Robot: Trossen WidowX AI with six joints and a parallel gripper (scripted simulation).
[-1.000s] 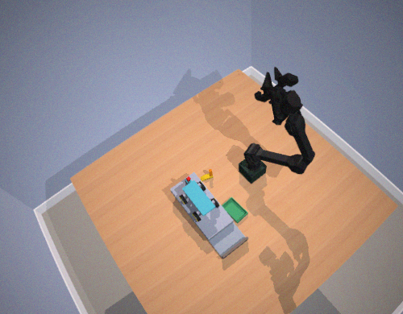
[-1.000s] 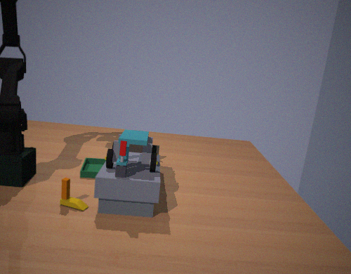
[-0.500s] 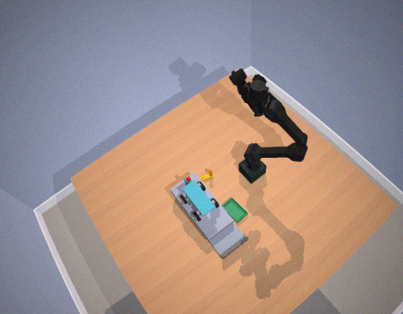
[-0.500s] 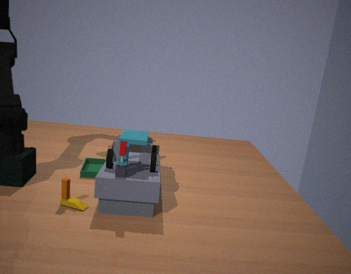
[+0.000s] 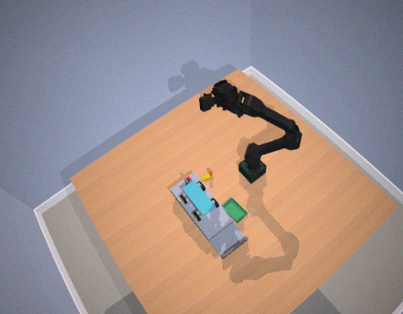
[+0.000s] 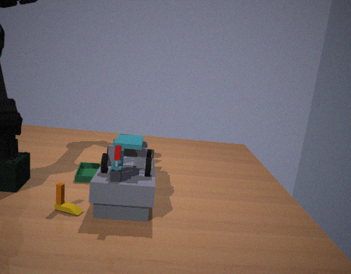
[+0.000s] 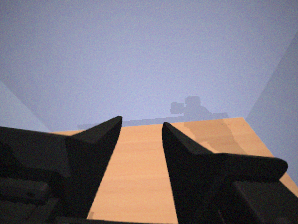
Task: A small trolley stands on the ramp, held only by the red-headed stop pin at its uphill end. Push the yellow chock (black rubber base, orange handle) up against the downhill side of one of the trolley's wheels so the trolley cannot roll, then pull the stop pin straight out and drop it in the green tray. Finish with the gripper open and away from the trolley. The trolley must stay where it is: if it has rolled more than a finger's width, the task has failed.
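Note:
The trolley with its turquoise top (image 5: pixel 198 197) (image 6: pixel 129 140) stands on the grey ramp (image 5: pixel 230 239) (image 6: pixel 123 193). The red-headed stop pin (image 5: pixel 189 179) (image 6: pixel 118 153) is upright in its holder at the uphill end. The yellow chock (image 5: pixel 206 177) (image 6: pixel 69 208), with its orange handle upright, lies on the table beside the ramp's uphill end, apart from the wheels. The green tray (image 5: pixel 234 209) (image 6: pixel 87 172) is empty beside the ramp. My gripper (image 7: pixel 142 123) is partly open, with nothing between its fingers, held high and far from the trolley, over the table's far part in the top view.
The arm's dark base (image 5: pixel 252 171) (image 6: pixel 11 172) stands on the wooden table (image 5: pixel 125 193) (image 6: pixel 217 211), on the same side of the ramp as the chock and tray. The arm reaches up and away from the ramp. Pale walls stand beyond the table's edges.

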